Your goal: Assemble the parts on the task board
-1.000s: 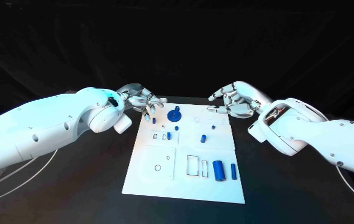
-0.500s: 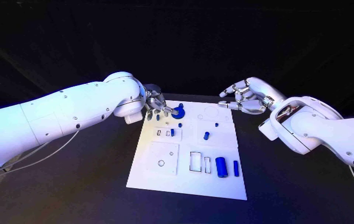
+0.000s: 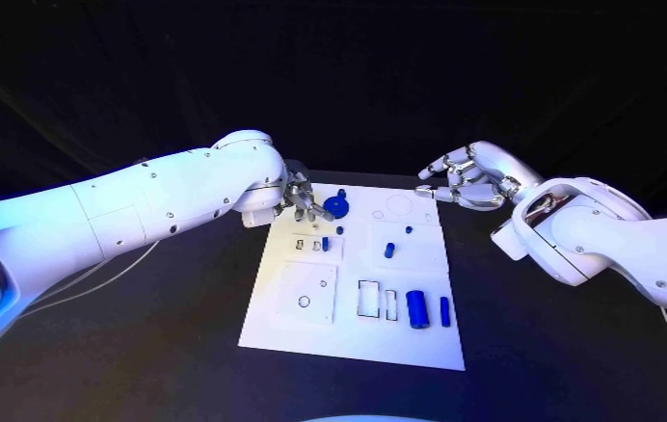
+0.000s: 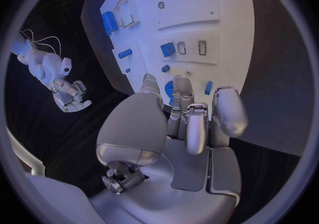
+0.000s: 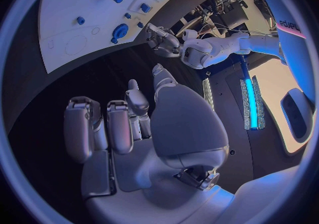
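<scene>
The white task board (image 3: 313, 321) lies in the middle of the table. A blue round part with a knob (image 3: 335, 207) stands near its far left corner. My left hand (image 3: 298, 202) reaches down right beside it. In the left wrist view, blue of the round part (image 4: 169, 90) shows between the thumb and fingers (image 4: 183, 92); whether they grip it is unclear. My right hand (image 3: 466, 180) hovers off the board's far right corner, fingers curled in on nothing (image 5: 109, 128). A thick blue cylinder (image 3: 415, 305) and a thin one (image 3: 445, 311) lie at the near right.
A small blue block (image 3: 326, 244) and a short blue peg (image 3: 389, 249) sit mid-board, with a tiny blue piece (image 3: 409, 230) beyond them. Empty outlined slots (image 3: 367, 300) and a raised square with a hole (image 3: 305, 301) lie nearer me. Black table surrounds the board.
My left hand has moved from the board's far left edge in to the blue round part. The right hand has stayed off the far right corner, fingers still curled. The camera has shifted.
</scene>
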